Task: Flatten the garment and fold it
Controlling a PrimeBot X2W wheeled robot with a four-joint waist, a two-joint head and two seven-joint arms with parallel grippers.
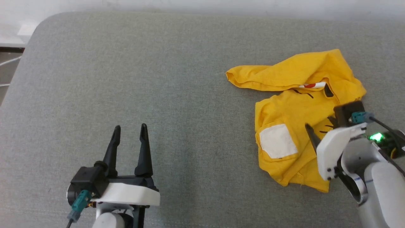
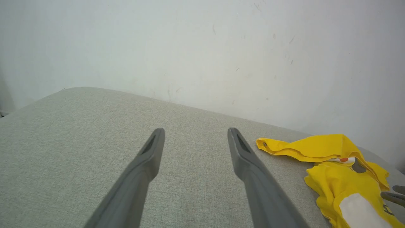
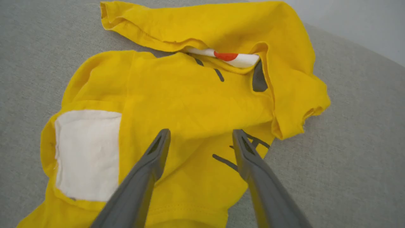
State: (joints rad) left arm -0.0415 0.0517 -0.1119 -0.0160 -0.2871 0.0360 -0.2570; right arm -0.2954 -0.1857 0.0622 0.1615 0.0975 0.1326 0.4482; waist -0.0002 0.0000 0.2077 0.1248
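Bunching was the risk: the garment (image 1: pixel 291 114) lay crumpled at the right of the surface (image 1: pixel 158 79), right hand (image 3: pixel 199 133) open over it and likely to pinch doubled layers; left hand (image 1: pixel 130 126) open, well apart.

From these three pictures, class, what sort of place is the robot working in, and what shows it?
Probably a plain indoor workroom or lab: a crumpled yellow T-shirt lies on a grey fabric-covered table beside a bare, scuffed white wall.
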